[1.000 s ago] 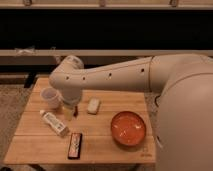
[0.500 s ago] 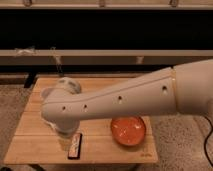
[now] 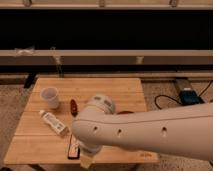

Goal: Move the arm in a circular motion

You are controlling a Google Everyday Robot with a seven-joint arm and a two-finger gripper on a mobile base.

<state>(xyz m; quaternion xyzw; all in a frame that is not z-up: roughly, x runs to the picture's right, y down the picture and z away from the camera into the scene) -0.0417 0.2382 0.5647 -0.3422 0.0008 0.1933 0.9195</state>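
Backdrop: dark wall with pale horizontal rails and a speckled floor, with a light wooden table [image 3: 115, 87] mid-scene.

Left to right on the table:
- white cup [image 3: 50, 97], upright, at 10 o'clock of the tabletop
- white tube [image 3: 54, 123], lying slanted at 8 o'clock, just below the cup
- small dark-red item [image 3: 73, 106], near the cup's 4 o'clock and not touching it
- dark flat bar [image 3: 74, 146], at 7 o'clock near the front edge, its right side tucked under the wrist

The gripper [image 3: 86, 161] is the pale yellowish tip at the table's front edge, 6 o'clock, just right of the bar. Only the tip shows below the wrist, so I can't tell if it's open or closed, or holding anything.

The arm [image 3: 150, 131] is thick and white. It enters from 4 o'clock, spans the front-right of the table, and bends down at a rounded joint near table centre.

Off the table at 3 o'clock, a grey box [image 3: 187, 95] with cables sits on the floor.

My read on the step: mid-sweep, at the near, low part of the circle.

The next move calls for carrying the arc round at a steady radius. It needs enough height to clear the bar, tube and cup, which all sit on the 7–10 o'clock side of the loop. Nothing needs grasping, so this is pure path tracking.
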